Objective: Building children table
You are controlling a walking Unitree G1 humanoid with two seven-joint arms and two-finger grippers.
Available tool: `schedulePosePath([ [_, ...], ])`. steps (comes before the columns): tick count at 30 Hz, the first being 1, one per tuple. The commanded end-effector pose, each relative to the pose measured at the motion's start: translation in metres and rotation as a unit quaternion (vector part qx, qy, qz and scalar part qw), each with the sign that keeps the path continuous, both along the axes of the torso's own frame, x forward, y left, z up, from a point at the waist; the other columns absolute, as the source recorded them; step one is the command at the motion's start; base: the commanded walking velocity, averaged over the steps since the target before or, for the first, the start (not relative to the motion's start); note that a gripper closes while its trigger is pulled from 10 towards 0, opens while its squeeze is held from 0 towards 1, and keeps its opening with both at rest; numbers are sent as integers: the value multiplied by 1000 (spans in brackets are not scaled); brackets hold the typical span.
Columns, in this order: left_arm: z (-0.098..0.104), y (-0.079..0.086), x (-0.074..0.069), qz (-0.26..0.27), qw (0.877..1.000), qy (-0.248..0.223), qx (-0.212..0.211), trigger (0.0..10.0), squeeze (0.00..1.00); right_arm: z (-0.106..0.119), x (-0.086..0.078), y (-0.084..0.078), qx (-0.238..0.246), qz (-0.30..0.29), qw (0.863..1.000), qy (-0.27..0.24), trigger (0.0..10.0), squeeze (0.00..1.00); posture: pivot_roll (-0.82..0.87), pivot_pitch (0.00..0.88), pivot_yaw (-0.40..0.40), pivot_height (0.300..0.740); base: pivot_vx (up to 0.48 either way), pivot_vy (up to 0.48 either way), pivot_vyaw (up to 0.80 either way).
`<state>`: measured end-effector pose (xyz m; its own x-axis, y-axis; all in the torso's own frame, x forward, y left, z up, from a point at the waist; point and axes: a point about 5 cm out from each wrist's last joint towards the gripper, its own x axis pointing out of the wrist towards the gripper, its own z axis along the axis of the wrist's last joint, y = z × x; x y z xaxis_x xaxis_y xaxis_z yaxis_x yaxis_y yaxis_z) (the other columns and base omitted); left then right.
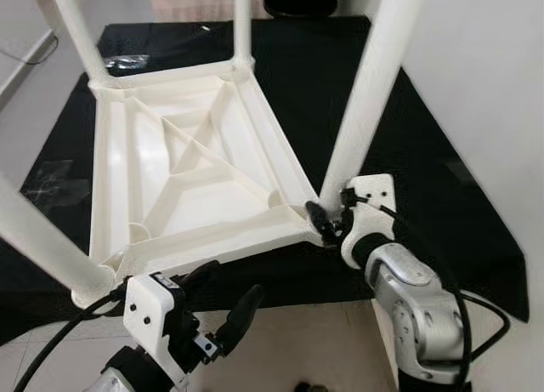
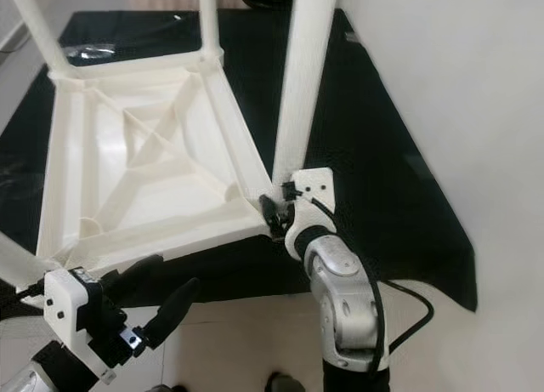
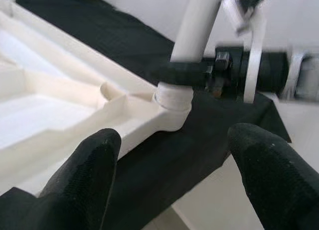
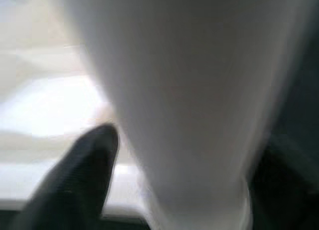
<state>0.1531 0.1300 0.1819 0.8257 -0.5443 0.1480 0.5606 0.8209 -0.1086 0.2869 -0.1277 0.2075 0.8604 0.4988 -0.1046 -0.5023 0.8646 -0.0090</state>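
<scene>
A black mat point(image 1: 442, 179) covers the work table and takes most of the head view, from 9 o'clock to 3 o'clock. On it lies the white table top point(image 1: 183, 167), turned upside down, so its ribbed underside faces up; it sits in the centre and toward 10 o'clock. Four white legs stand up from its corners. The near right leg point(image 1: 370, 86) rises from the corner at about 4 o'clock of the top and leans toward 1 o'clock. The near left leg point(image 1: 38, 235) is at 8 o'clock, and the two far legs are at 11 and 12 o'clock.

The right gripper point(image 1: 325, 224) is at 5 o'clock of the centre. Its black fingers are open around the base of the near right leg, just above the corner socket; the left wrist view shows them around it.

The left gripper point(image 1: 223, 298) hovers at 6 o'clock, just before the near edge of the table top. Its two fingers point(image 3: 84, 175) are spread apart and touch nothing.
</scene>
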Motion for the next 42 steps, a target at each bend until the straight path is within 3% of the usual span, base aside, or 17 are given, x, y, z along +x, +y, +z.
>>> schedulePosePath([
  [1,-6,0,-1,-2,1000,14,4,10000,0,7,0,6,12,60,998,-23,10000,1000,-18,195,-40,740,0,0,0],
  [2,-6,-1,-1,-3,1000,14,2,10000,0,10,4,5,-14,114,993,-39,10000,651,-16,186,-44,740,0,0,0],
  [3,-6,-3,-1,-3,1000,13,1,10000,0,11,8,6,-35,163,985,-47,10000,0,-6,186,-48,740,0,0,0],
  [7,-6,-5,-2,-4,1000,13,-1,10000,0,12,14,7,-62,218,972,-58,10000,0,5,180,-54,740,0,0,0],
  [16,-6,-9,-6,-5,1000,14,-5,10000,0,28,37,3,-50,316,945,-73,10000,0,29,182,-74,740,0,0,0],
  [18,-6,-9,-8,-4,1000,15,-5,10000,0,32,42,0,-35,336,938,-78,1882,0,35,186,-75,740,0,0,0],
  [19,-6,-9,-8,-4,1000,15,-5,10000,0,33,42,-2,-28,345,935,-77,0,0,35,186,-75,740,0,0,0],
  [26,-5,-9,-10,-5,1000,17,-5,10000,0,28,36,-9,-23,396,916,-60,0,0,34,200,-68,740,0,0,0],
  [29,-5,-9,-11,-4,1000,17,-5,10000,0,21,32,-20,-32,394,917,-49,0,0,26,203,-67,740,0,0,0],
  [32,-5,-9,-12,-4,1000,18,-6,10000,0,10,28,-29,-46,324,944,-41,0,0,3,209,-73,740,0,0,0],
  [36,-5,-8,-13,-5,1000,19,-8,10000,0,-4,14,-28,-30,244,969,-24,0,0,-4,217,-72,740,0,0,0],
  [37,-5,-8,-13,-5,1000,19,-8,10000,0,-4,14,-28,-30,244,969,-24,0,0,-4,217,-72,740,0,0,0],
  [38,-5,-7,-13,-4,1000,20,-9,10000,0,-9,8,-24,-22,194,980,-25,0,0,-8,224,-69,740,0,0,0],
  [39,-5,-4,-13,-4,1000,20,-8,10000,0,-20,8,-32,-74,-9,997,-20,0,0,-17,232,-63,740,0,0,0],
  [40,-5,-4,-13,-4,1000,20,-8,10000,0,-20,8,-32,-74,-9,997,-20,0,0,-17,232,-63,740,0,0,0],
  [41,-5,-3,-12,-4,1000,20,-8,10000,0,-25,5,-42,-115,-158,980,-22,0,0,-17,232,-63,740,0,0,0],
  [42,-5,-1,-11,-4,1000,20,-8,10000,0,-29,-12,-41,-100,-235,967,-12,0,0,-18,234,-59,740,0,0,0],
])
